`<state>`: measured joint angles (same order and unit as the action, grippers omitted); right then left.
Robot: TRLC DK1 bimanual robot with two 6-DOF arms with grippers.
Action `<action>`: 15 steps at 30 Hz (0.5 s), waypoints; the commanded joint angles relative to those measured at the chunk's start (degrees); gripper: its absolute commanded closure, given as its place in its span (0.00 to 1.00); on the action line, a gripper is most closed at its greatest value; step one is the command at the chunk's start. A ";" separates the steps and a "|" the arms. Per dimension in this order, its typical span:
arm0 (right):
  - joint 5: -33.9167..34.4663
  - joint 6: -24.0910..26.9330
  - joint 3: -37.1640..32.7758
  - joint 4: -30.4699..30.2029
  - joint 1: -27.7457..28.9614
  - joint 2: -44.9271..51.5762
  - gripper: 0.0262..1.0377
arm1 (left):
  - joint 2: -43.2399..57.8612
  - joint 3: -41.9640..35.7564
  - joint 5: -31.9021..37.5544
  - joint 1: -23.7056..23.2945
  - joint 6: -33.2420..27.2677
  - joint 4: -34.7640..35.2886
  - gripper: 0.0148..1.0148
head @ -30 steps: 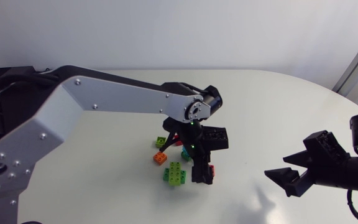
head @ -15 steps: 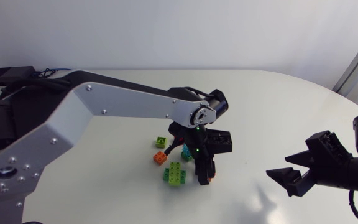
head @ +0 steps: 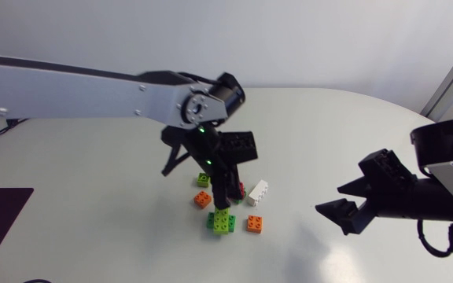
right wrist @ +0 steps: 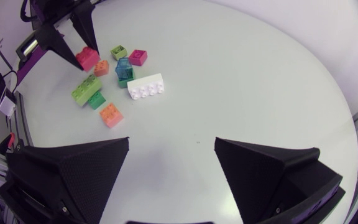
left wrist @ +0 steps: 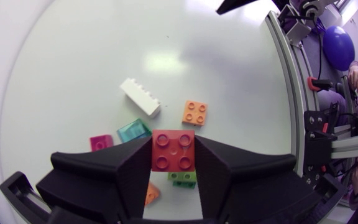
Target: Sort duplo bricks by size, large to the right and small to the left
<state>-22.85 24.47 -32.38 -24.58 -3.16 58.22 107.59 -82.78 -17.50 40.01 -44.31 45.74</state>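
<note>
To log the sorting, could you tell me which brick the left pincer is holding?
The red four-stud brick, held from both sides by the left pincer; the other bricks lie on the table, some of them stacked.

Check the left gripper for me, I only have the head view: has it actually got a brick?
Observer: Yes, the left gripper is shut on a red square four-stud plastic brick, gripped from two sides.
Operator: Anything hidden behind it?
Observer: A translucent teal plastic brick, near one end of the long white plastic brick.
Operator: And the right gripper?
Observer: Open, with only bare white table showing inside it.
</note>
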 commanded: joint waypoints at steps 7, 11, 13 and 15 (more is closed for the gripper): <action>4.75 -4.96 -8.31 5.86 -11.70 14.29 0.04 | -9.86 12.47 -0.08 -9.34 -4.90 0.76 0.91; 5.54 -4.87 -12.71 8.05 -14.33 22.56 0.04 | -12.05 18.62 -0.08 -11.71 -5.26 -1.35 0.90; 5.71 -4.87 -14.82 8.76 -15.12 26.77 0.04 | -12.76 21.00 -0.17 -12.15 -5.26 -2.49 0.90; 5.89 -4.69 -16.40 9.37 -15.91 30.03 0.04 | -12.76 22.75 -0.17 -12.15 -5.34 -3.20 0.90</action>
<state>-17.47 20.49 -47.33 -15.81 -18.20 84.99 96.27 -61.93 -17.50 28.16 -48.03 43.27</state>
